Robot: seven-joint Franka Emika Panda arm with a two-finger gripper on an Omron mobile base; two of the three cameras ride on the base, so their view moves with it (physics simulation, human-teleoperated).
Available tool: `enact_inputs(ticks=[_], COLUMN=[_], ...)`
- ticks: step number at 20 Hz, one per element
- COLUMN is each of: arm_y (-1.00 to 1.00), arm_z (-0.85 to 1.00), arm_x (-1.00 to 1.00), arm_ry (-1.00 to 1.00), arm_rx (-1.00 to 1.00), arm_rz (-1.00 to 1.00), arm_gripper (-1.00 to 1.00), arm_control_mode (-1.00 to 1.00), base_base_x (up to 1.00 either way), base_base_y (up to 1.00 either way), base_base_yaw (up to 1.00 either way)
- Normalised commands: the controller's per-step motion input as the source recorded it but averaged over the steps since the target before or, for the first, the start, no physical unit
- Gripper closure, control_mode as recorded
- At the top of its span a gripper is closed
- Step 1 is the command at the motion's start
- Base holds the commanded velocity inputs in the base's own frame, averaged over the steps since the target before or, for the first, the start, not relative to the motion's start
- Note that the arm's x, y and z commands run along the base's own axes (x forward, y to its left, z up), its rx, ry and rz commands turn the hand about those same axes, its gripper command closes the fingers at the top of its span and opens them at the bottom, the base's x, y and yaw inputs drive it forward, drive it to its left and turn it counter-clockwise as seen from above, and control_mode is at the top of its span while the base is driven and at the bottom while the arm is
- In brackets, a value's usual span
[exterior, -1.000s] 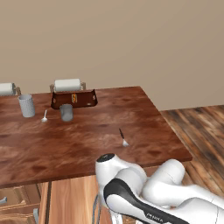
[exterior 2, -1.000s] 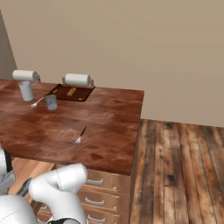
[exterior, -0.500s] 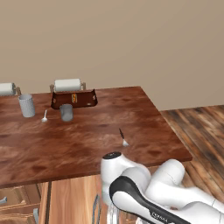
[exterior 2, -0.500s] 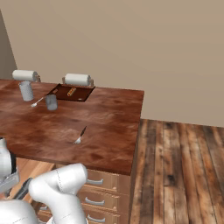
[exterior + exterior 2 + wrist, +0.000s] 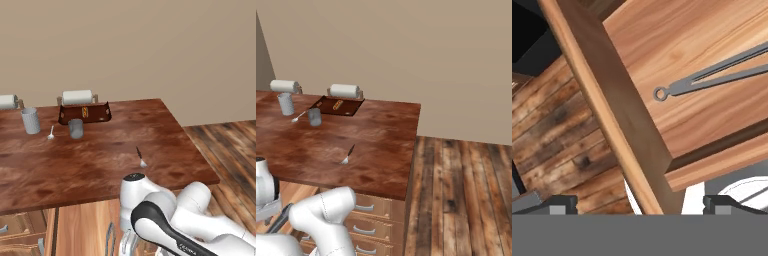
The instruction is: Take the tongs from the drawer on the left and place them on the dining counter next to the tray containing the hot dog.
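Tongs (image 5: 712, 77) are lying flat on the pale floor of the open drawer (image 5: 677, 115), ring end toward its front wall. Gripper (image 5: 640, 205) hangs above that wall, fingers spread wide, holding nothing. My worry: coming straight down it clips the wall instead of straddling the tongs, and those thin arms could skid away. Compared to a second ago, the arm has shifted slightly to the right. Tray (image 5: 84, 113) with the hot dog (image 5: 84, 111) hasn't moved on the counter (image 5: 95, 155).
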Motion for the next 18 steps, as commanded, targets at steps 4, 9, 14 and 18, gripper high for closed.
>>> enact_inputs(ticks=[4,9,14,18], arm_y=[0.00,0.00,0.00,0.02], arm_z=[-0.10,-0.09,-0.21,-0.25], arm_x=[0.24,0.26,0.22,0.18], arm_ry=[0.00,0.00,0.00,0.00], arm_rx=[-0.08,-0.05,-0.07,-0.09], arm_rz=[-0.14,-0.21,-0.19,-0.18], arm_gripper=[-1.00,-1.00,-1.00,-1.00], arm_control_mode=[-1.00,-1.00,-1.00,-1.00], base_base_x=[0.00,0.00,0.00,0.00], base_base_y=[0.00,0.00,0.00,0.00], base_base_yaw=[0.00,0.00,0.00,0.00])
